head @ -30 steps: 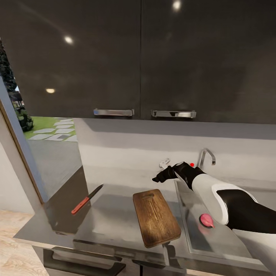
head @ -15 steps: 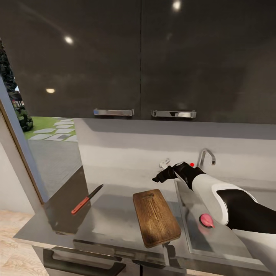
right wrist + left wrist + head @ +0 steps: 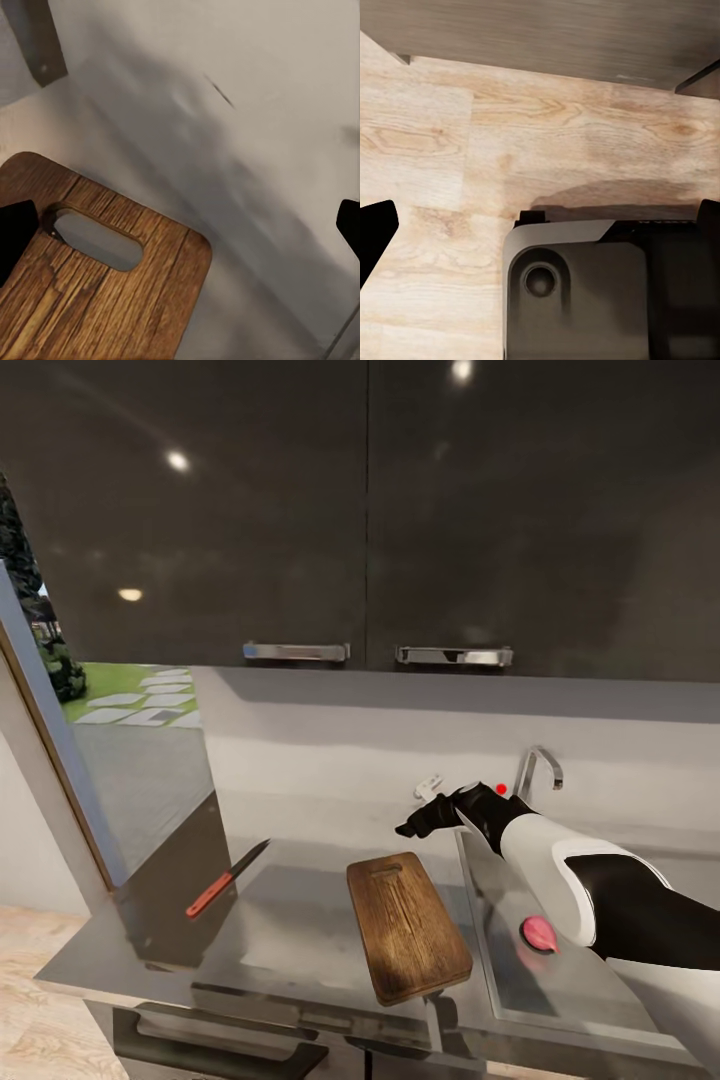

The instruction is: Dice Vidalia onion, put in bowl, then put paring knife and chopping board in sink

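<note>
Countertop (image 3: 290, 920) scene unchanged, right hand (image 3: 425, 822) still hovering open

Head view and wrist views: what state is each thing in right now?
Vidalia onion: lying in the sink, untouched.
Chopping board: flat on the countertop, bare.
Paring knife: lying left of the board, not held.
Right gripper: open, empty, above the board's far end.
Left gripper: open, empty, over wood floor.

Light wood floor (image 3: 472, 150) w/ dark robot base (image 3: 585, 292) over it.
</note>
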